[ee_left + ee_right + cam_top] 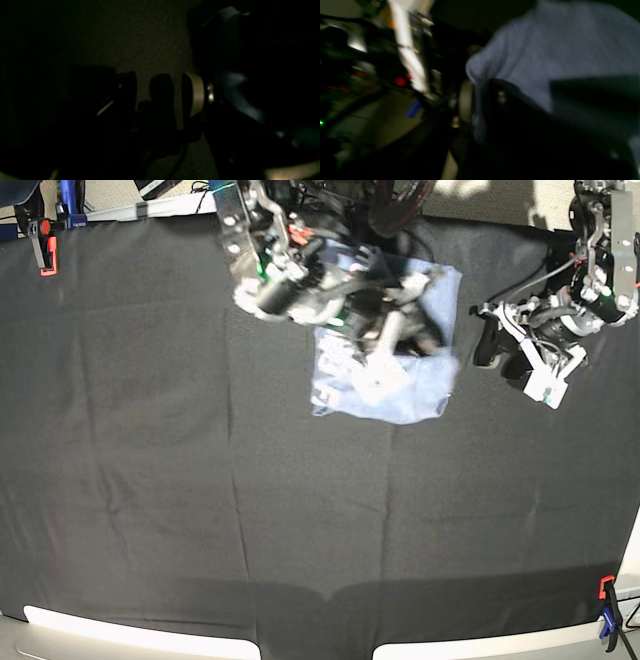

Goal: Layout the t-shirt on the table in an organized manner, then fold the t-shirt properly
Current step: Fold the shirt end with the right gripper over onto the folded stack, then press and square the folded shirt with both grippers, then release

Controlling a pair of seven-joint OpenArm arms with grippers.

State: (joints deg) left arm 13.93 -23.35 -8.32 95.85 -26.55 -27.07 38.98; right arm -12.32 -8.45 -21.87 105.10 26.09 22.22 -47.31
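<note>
Worktop (150, 480): big and flat, with a dark cloth over it. The near part is bare cloth.
Clamps: one orange and blue clamp (608, 612) holds the cloth at the near corner. Another clamp (42, 242) holds it at the far corner on the other side.
T-shirt (420, 385): pale blue-grey, folded small, lying on the far half of the worktop near the middle.
Left tool (505, 350): hangs over bare cloth, just beside the t-shirt, not touching it. Its two fingers (197, 93) stand apart with nothing between them.
Right tool (385, 345): right over the t-shirt, blurred. In its wrist view the blue cloth bunches against one finger (466, 100). It is only a little open, and I cannot tell if it grips the cloth.
</note>
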